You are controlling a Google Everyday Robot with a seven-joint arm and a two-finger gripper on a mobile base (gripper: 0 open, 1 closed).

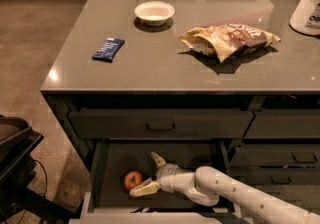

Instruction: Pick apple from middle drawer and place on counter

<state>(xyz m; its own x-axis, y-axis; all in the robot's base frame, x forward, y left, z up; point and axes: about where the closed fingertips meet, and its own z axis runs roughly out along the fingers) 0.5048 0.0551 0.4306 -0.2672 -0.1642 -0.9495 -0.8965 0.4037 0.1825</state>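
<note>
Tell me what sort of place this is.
Likely a kitchen or office break room: a glossy counter over dark drawers, holding a white bowl and a chip bag. The gripper sits open inside the middle drawer, beside the apple.

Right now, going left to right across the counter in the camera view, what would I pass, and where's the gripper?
Blue packet → white bowl → crumpled chip bag → white container. The gripper is open in the middle drawer, just right of the apple.
</note>
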